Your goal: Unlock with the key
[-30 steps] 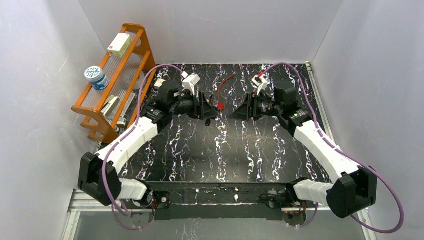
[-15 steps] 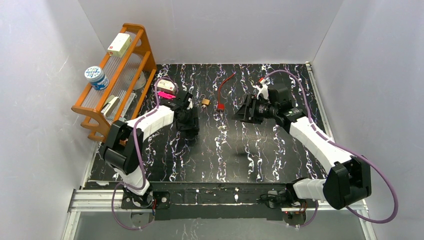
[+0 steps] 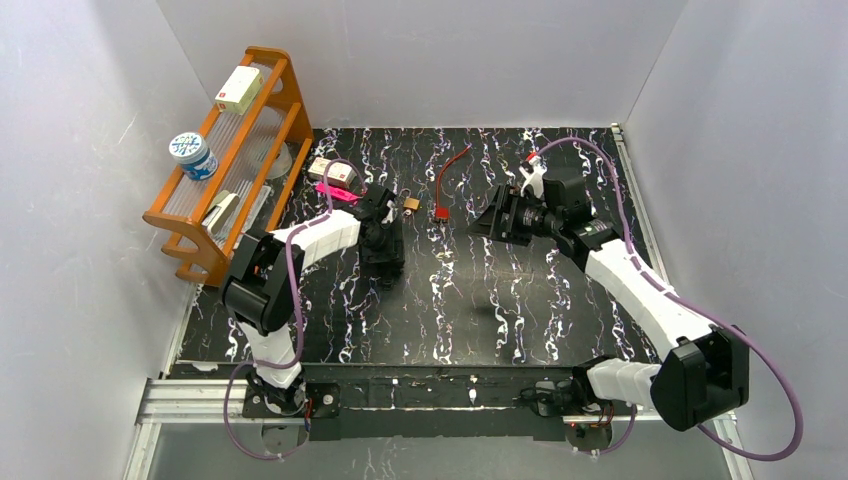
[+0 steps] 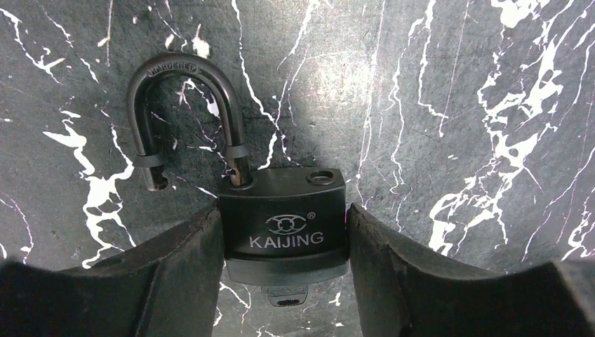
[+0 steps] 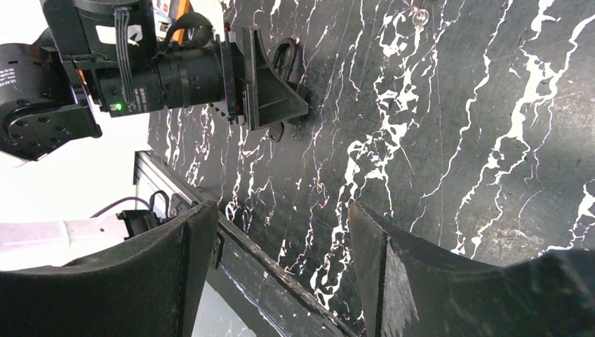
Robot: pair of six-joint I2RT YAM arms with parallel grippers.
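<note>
A black padlock (image 4: 284,235) marked KAIJING lies on the black marbled table (image 3: 450,300). Its shackle (image 4: 186,105) is open, with one leg out of the body. A key (image 4: 284,298) sticks out of the bottom of the body. My left gripper (image 4: 284,210) is shut on the padlock's body, one finger on each side. In the top view the left gripper (image 3: 385,248) hides the padlock. My right gripper (image 3: 497,215) hovers to the right, open and empty, and faces the left gripper (image 5: 270,91).
A small brass padlock (image 3: 410,204) lies just beyond the left gripper. A red cord with a tag (image 3: 441,190) lies mid-table. A pink item (image 3: 330,189) and a small box (image 3: 330,169) lie by the wooden rack (image 3: 190,235), which holds a box and a tin.
One second ago both grippers faced each other above mid-table. The left arm has since folded back and set its gripper down on the table to the left. The right gripper has drawn back slightly right.
</note>
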